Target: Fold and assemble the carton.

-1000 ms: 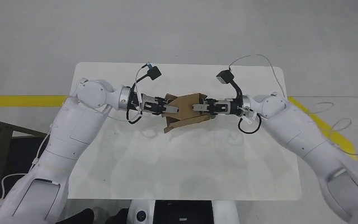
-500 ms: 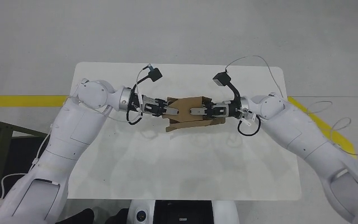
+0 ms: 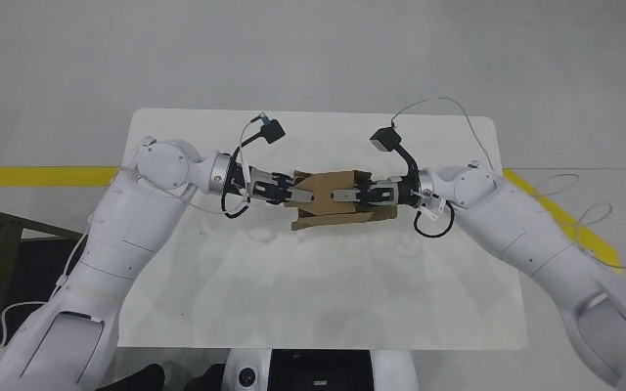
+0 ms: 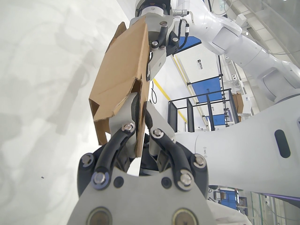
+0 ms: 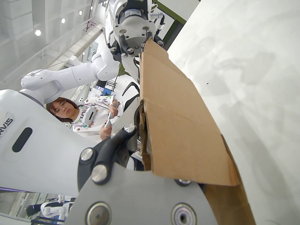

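Note:
A brown cardboard carton (image 3: 333,198), partly folded with loose flaps, hangs well above the middle of the white table (image 3: 196,293), stretched between both arms. My left gripper (image 3: 296,193) is shut on the flap at its left end; in the left wrist view the fingers (image 4: 150,118) pinch a thin cardboard edge of the carton (image 4: 119,76). My right gripper (image 3: 354,194) is shut on the opposite end. In the right wrist view the carton (image 5: 178,122) covers one finger, while the other finger (image 5: 127,136) presses its side. The left gripper (image 5: 138,47) grips the left end.
The table surface around the carton is bare white. Its back edge (image 3: 313,111) and front edge (image 3: 323,347) lie well away from the grippers. A yellow floor line (image 3: 59,176) runs past the table on the left.
The right gripper has pushed toward the left one, and the carton has gone from a skewed, slanted shape to a squarer, more level one. The left arm has barely moved.

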{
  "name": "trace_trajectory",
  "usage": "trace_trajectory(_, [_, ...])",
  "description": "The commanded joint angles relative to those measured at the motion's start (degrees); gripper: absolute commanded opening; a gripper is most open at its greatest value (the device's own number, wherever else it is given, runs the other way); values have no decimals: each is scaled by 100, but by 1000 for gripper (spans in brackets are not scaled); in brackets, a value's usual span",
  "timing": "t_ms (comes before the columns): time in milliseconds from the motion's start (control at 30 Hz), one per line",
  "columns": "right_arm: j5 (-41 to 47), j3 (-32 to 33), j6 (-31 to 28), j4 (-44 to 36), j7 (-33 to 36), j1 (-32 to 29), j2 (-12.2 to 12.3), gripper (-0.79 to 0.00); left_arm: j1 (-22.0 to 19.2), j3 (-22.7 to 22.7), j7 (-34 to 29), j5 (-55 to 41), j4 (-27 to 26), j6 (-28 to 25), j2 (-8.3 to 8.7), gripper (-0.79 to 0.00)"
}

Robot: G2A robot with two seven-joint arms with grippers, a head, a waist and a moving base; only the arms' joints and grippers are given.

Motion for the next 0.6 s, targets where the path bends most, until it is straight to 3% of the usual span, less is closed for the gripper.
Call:
trace_trajectory(0, [7, -7, -16, 39, -16, 11, 0, -785, 0, -17, 39, -15, 7, 25, 4, 0])
trace_trajectory(567, [-110, -68, -218, 382, -219, 82, -70, -785, 120, -242, -176, -1493, -212, 209, 13, 0])
